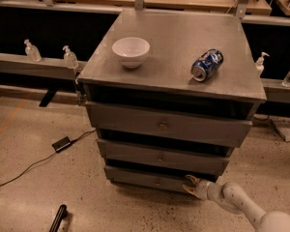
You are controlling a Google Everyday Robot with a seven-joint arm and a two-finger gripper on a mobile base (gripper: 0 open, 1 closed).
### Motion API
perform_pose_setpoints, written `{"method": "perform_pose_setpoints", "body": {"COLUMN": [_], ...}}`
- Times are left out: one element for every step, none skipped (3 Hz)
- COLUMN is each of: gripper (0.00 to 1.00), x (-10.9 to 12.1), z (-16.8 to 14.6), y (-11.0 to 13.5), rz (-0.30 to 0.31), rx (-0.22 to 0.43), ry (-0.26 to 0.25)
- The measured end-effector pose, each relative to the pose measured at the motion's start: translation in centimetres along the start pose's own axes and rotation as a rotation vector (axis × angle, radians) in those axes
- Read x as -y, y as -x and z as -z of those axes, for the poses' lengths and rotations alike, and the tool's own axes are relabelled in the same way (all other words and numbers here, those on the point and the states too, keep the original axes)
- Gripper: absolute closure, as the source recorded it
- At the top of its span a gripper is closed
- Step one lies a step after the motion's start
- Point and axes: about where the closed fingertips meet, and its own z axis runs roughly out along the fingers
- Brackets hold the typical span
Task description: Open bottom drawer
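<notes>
The grey cabinet has three drawers. The bottom drawer point(145, 179) is the lowest flat grey front, with a small round knob point(157, 181) at its middle. It stands about flush under the middle drawer point(159, 158). My gripper point(190, 185) comes in from the lower right on a white arm. It sits at the right part of the bottom drawer's front, well to the right of the knob, with its tan fingers spread, one near the drawer's upper edge and one lower.
A white bowl point(131, 51) and a blue can point(207, 65) lying on its side rest on the cabinet top. A black adapter point(61, 143) and its cable lie on the floor at the left. A black object point(57, 218) lies at the bottom left. Bottles stand on the rear ledge.
</notes>
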Motion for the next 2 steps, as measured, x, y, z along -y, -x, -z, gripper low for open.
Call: {"method": "perform_pose_setpoints", "body": {"gripper": [0.28, 0.00], "x": [0.00, -0.04], "z": [-0.01, -0.08], "y": [0.01, 0.05], "rz": [0.000, 0.000], "rx": [0.000, 0.001], "ry": [0.000, 0.001]}}
